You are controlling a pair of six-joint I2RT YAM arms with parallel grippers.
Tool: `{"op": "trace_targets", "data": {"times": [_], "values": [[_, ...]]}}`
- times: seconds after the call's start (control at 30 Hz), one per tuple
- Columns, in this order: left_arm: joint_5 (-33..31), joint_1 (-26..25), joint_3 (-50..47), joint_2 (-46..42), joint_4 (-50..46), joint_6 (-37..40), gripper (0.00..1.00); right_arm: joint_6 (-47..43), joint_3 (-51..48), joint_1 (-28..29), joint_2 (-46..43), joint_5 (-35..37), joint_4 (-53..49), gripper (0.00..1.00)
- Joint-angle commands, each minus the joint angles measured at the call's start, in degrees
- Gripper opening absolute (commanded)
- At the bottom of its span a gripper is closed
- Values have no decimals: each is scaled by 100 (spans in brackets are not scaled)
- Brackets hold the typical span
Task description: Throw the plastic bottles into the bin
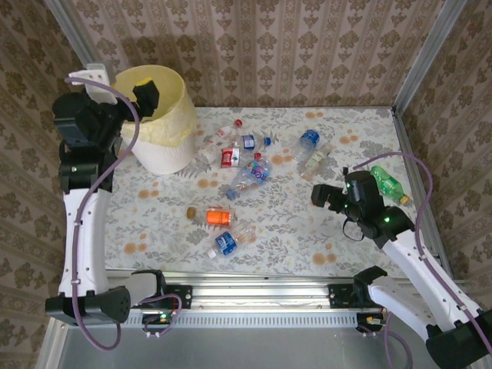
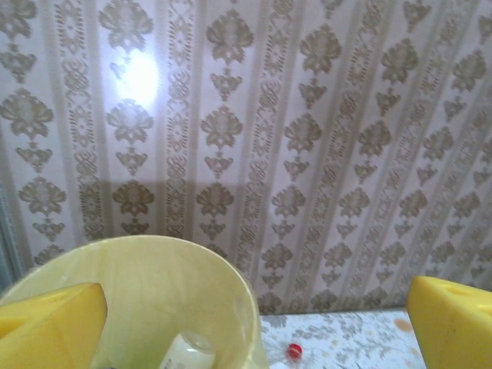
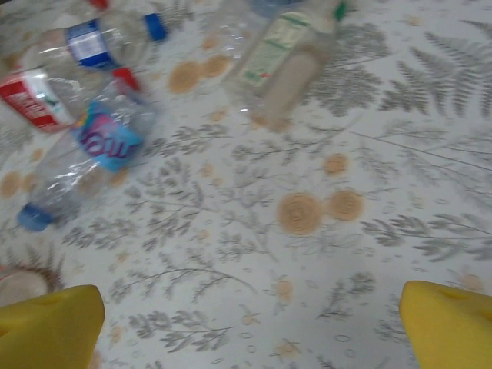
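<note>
Yellow fingertips [image 2: 50,323] of the left gripper [image 1: 146,94] hang spread and empty over the bin [image 1: 165,150], one bottle [image 2: 188,350] lying inside. Other plastic bottles [image 1: 246,173] litter the table [image 1: 292,231] nearby; the right gripper [image 3: 250,323], also spread empty, should straddle one bottle's body squarely before closing.

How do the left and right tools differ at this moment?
The left tool hangs over the bin; the right tool hovers over bare table beside the plastic bottles. The left tool is at the far left; the right tool nearer, on the right side. Both stand open and hold nothing.
</note>
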Motion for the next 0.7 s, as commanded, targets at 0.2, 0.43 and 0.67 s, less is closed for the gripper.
{"op": "trace_targets", "data": {"times": [0.2, 0.43, 0.67], "values": [[18, -899, -921, -716, -117, 347, 100, -1259, 712, -577, 813, 1763, -1133, 100], [-171, -1542, -1724, -1206, -137, 375, 100, -2296, 1080, -1198, 1838, 1879, -927, 100], [-136, -1797, -2076, -1381, -475, 463, 100, -3753, 1305, -1599, 2875, 1864, -481, 100]]}}
